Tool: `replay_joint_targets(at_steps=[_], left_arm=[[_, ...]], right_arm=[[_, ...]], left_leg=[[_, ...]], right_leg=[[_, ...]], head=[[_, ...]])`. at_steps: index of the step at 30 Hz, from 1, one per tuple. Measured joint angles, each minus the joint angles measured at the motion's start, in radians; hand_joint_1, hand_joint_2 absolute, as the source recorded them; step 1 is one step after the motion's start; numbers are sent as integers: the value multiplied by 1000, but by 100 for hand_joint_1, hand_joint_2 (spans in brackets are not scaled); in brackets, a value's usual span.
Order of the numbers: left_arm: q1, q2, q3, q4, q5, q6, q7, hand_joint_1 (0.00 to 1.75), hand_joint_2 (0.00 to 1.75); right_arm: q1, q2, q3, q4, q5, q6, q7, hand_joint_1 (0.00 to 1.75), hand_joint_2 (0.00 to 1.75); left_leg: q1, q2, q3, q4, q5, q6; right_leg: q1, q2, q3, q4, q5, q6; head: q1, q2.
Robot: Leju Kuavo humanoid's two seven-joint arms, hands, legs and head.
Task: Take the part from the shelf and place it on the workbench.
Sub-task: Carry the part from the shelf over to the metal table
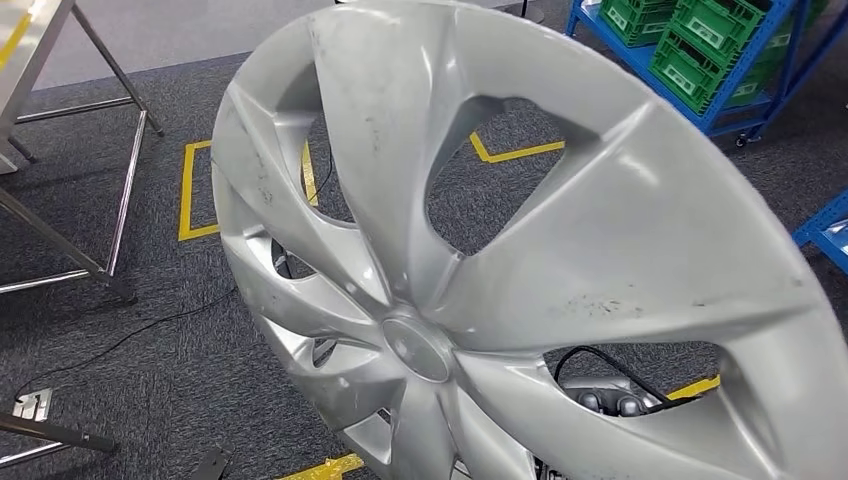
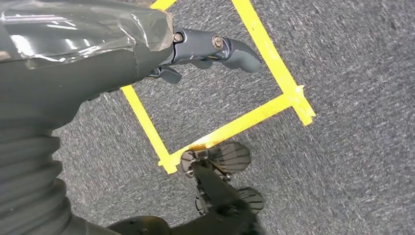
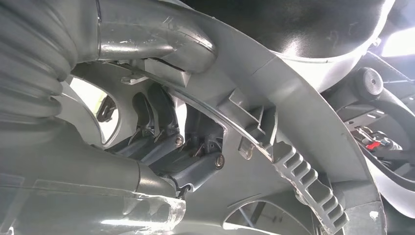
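Right hand (image 3: pixel 166 147) behind silver wheel cover (image 1: pixel 520 260), fingers (image 3: pixel 195 166) hooked over its rim, holding it tilted. Left hand (image 2: pixel 195 51) hangs above carpet (image 2: pixel 342 147), fingers loosely curled, holding nothing.

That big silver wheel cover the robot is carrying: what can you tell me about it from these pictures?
The wheel cover is a round silver disc, plastic by the look of it, with broad curved spokes, open gaps between them and a small round cap at its centre. Dark scuffs and scratches mark its face. It is tilted, raised above the grey carpet, close to the head camera. From behind, the right hand grips it near its rim, with fingers on the rim's inner side. The grey back shows ribs and clips.
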Motion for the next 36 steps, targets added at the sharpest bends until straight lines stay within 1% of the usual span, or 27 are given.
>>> replay_joint_targets(at_steps=[1,2,3,5,7,9,11,12,13,14,15,16,17,18,20,22,23,24,26,27,28,29,30,32,33,34,36], left_arm=[[0,1,0,0,2,1,0,0,175],[-1,3,0,0,3,3,-1,0,175],[-1,5,0,0,5,6,-1,0,175],[1,9,1,0,8,9,-2,0,175],[4,12,1,-2,12,12,-2,0,175],[5,13,1,-5,16,14,-2,0,175],[5,12,1,-8,20,15,-2,0,175],[6,12,1,-8,21,15,-2,0,175],[8,11,1,-8,22,15,-2,0,175],[9,11,1,-8,22,15,-2,0,175],[10,10,1,-8,22,15,-2,0,175],[10,10,1,-9,22,15,-2,0,175],[11,11,1,-10,22,15,-2,0,175],[13,12,1,-10,22,15,-2,0,175],[18,15,1,-11,22,16,-2,0,175],[21,17,1,-12,22,17,-2,0,175],[20,18,1,-12,22,17,-2,0,175],[19,18,1,-13,22,17,-2,0,175],[17,17,1,-14,22,17,-2,0,175],[18,17,1,-14,22,17,-2,0,175],[18,16,1,-14,22,17,-2,0,175],[18,16,1,-14,22,17,-2,0,175],[18,17,1,-14,22,17,-2,0,175],[16,21,2,-16,22,17,-3,0,175],[14,23,2,-16,22,17,-3,0,175],[13,25,2,-17,22,17,-3,0,175],[14,26,2,-18,22,17,-3,0,175]], right_arm=[[-1,1,0,0,0,0,-2,124,175],[-1,2,0,1,0,0,-3,124,175],[-1,3,0,2,1,0,-3,124,175],[-2,6,1,4,2,0,-4,124,175],[-3,7,1,6,3,-1,-4,124,175],[-3,7,1,8,2,-1,-5,124,175],[-3,6,2,11,2,-1,-5,124,175],[-3,6,3,13,3,-1,-5,124,175],[-3,6,3,15,3,-1,-5,124,175],[-4,6,3,16,3,-1,-5,124,175],[-6,6,3,16,3,-1,-5,124,175],[-7,6,3,17,3,-1,-5,124,175],[-10,6,4,17,3,-1,-5,124,175],[-11,7,4,17,3,-1,-5,124,175],[-16,8,4,18,2,-1,-4,124,175],[-22,11,4,19,1,-1,-4,124,175],[-25,12,5,19,1,-1,-4,124,175],[-26,13,5,19,1,-1,-4,124,175],[-26,14,5,21,0,-1,-3,124,175],[-26,14,5,23,0,-1,-3,124,175],[-26,14,5,24,0,-1,-3,124,175],[-27,14,5,25,0,-1,-3,124,175],[-29,15,5,25,0,-1,-3,124,175],[-32,17,6,25,0,-1,-3,124,175],[-34,17,6,25,0,-1,-3,124,175],[-35,18,6,25,0,-1,-3,124,175],[-36,19,6,25,0,-1,-3,124,175]], left_leg=[[-4,15,26,-52,16,4],[-9,25,40,-82,22,8],[-13,27,42,-91,21,12],[-14,10,47,-101,27,23],[-8,-7,60,-116,38,33],[-5,-26,68,-123,45,38],[-6,-48,67,-123,45,39],[-6,-59,68,-122,45,39],[-6,-70,68,-122,45,39],[-5,-82,69,-121,44,37],[-5,-93,68,-118,42,34],[-6,-103,67,-115,39,30],[-7,-111,65,-112,36,25],[-7,-117,63,-110,34,20],[-5,-121,60,-108,30,11],[-4,-94,50,-85,14,2],[-4,-73,32,-47,-8,-2],[-4,-51,5,9,-36,-6],[-2,-33,-63,140,-87,-10],[-1,-31,-84,175,-93,-9],[-1,-30,-89,178,-82,-7],[-2,-27,-71,137,-54,-3],[-5,-17,-38,69,-19,4],[-16,12,24,-57,25,19],[-21,22,38,-87,30,25],[-25,22,41,-96,28,28],[-23,6,49,-108,35,36]], right_leg=[[2,-6,1,0,-1,1],[4,-12,1,-1,-1,4],[4,-19,2,-3,-1,8],[2,-28,5,-5,-3,18],[-1,-6,-4,18,-16,23],[-3,31,-52,119,-59,20],[-3,44,-119,248,-100,18],[-3,45,-137,276,-103,21],[-3,46,-134,261,-89,27],[-5,50,-111,207,-63,34],[-7,59,-77,131,-33,41],[-8,70,-44,63,-8,43],[-8,77,-22,18,9,39],[-7,81,-11,-3,15,32],[-4,73,-9,-6,17,16],[-6,65,-7,-8,17,6],[-7,60,-5,-9,16,1],[-5,54,-4,-9,14,-2],[0,41,-3,-8,12,-7],[2,34,-3,-8,11,-8],[5,27,-2,-8,10,-9],[7,20,0,-8,8,-10],[9,14,2,-8,8,-11],[16,2,5,-8,5,-10],[17,-4,6,-9,4,-8],[18,-10,6,-10,3,-6],[17,-20,10,-10,0,1]], head=[[0,0],[0,0],[0,0],[0,0],[1,0],[4,0],[6,0],[6,0],[6,0],[6,0],[6,0],[6,0],[6,0],[5,0],[5,0],[4,0],[2,0],[1,0],[-1,0],[-1,0],[-1,0],[-1,0],[-1,0],[0,0],[0,0],[0,0],[0,0]])
